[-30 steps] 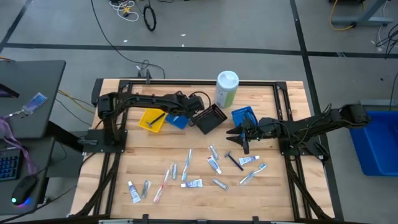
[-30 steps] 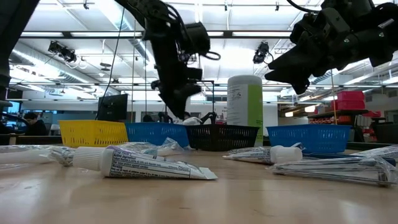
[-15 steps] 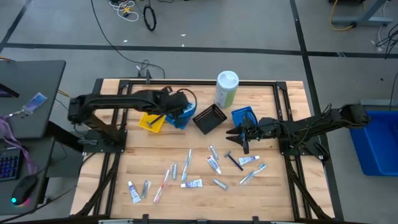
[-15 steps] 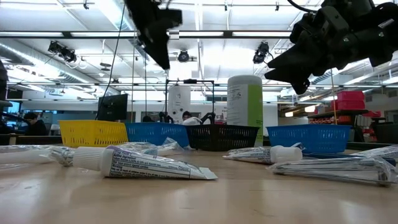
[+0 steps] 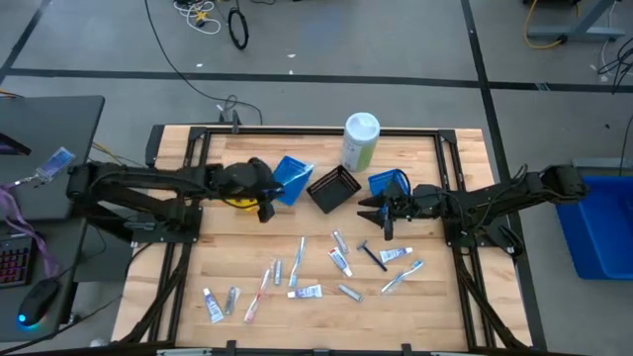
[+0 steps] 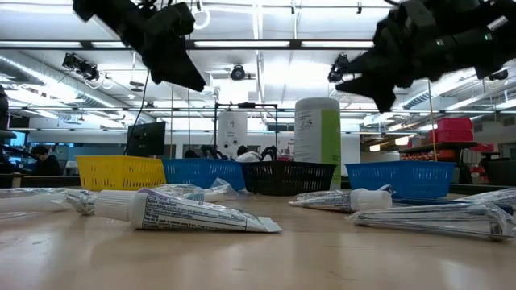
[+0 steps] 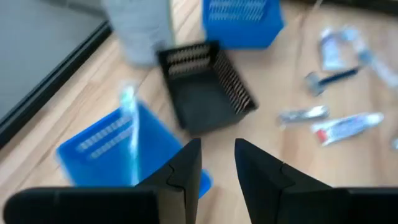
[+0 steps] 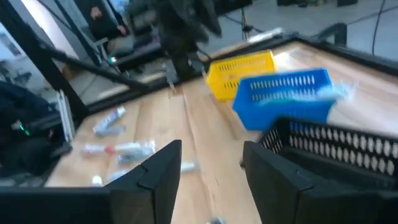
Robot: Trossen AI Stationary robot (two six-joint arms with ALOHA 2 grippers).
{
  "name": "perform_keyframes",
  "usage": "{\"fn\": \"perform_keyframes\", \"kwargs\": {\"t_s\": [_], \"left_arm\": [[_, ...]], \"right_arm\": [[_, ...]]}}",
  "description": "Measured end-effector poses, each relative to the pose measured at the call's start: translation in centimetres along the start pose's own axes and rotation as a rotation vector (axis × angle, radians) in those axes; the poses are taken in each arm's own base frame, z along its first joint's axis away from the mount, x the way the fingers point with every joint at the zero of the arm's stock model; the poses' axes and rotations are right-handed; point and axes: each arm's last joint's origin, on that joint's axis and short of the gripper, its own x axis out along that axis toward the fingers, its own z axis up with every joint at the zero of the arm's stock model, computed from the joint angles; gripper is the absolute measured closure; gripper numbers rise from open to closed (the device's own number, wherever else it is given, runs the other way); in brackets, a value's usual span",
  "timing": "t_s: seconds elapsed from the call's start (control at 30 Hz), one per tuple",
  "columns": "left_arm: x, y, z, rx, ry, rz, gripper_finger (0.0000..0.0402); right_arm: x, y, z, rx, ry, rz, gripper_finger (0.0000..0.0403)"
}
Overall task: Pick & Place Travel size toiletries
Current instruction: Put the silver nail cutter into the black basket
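The travel size toiletries (image 5: 316, 265) lie scattered flat on the near half of the wooden table: mini toothpaste tubes, toothbrushes, a dark-handled razor (image 5: 372, 254) and small silvery tubes. One toothpaste tube (image 6: 189, 214) lies closest in the low view. A white-and-blue item (image 7: 129, 134) lies in the left blue tray (image 5: 290, 179). My left gripper (image 5: 261, 206) hovers open and holds nothing, just near of the yellow tray (image 5: 237, 198). My right gripper (image 5: 382, 216) hovers open and holds nothing, near the right blue tray (image 5: 389, 182) and above the table.
A black tray (image 5: 333, 188) stands between the two blue trays. The tall white-and-green canister (image 5: 360, 140) stands upright behind it, near the far edge. Both arms hang above table height in the low view. Bare wood shows between the trays and the scattered items.
My left arm has drawn back from over the black and blue trays toward the table's left edge. Its gripper now hovers by the yellow tray, higher in the low view than before. My right gripper has stayed by the right blue tray.
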Motion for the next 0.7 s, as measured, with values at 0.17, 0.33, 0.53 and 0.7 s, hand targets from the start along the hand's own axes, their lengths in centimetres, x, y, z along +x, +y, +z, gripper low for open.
{"fn": "perform_keyframes", "kwargs": {"t_s": [0.17, 0.33, 0.53, 0.7], "left_arm": [[0.6, 0.2, -1.7, -0.051, -0.083, -0.024, 0.0297], [0.9, 0.2, -2.0, -0.077, -0.085, -0.026, 0.0297], [0.9, 0.2, -2.0, -0.091, -0.086, -0.026, 0.0297], [0.9, 0.2, -2.0, -0.091, -0.086, -0.027, 0.0297]], "right_arm": [[2.0, 2.3, 2.2, -0.024, 0.077, -0.009, 0.0221], [5.6, 4.7, 3.0, -0.052, 0.347, -0.117, 0.0218], [9.6, 5.5, 1.5, -0.044, 0.6, -0.218, 0.0209], [11.9, 4.5, -1.6, 0.001, 0.693, -0.291, 0.0196]]}}
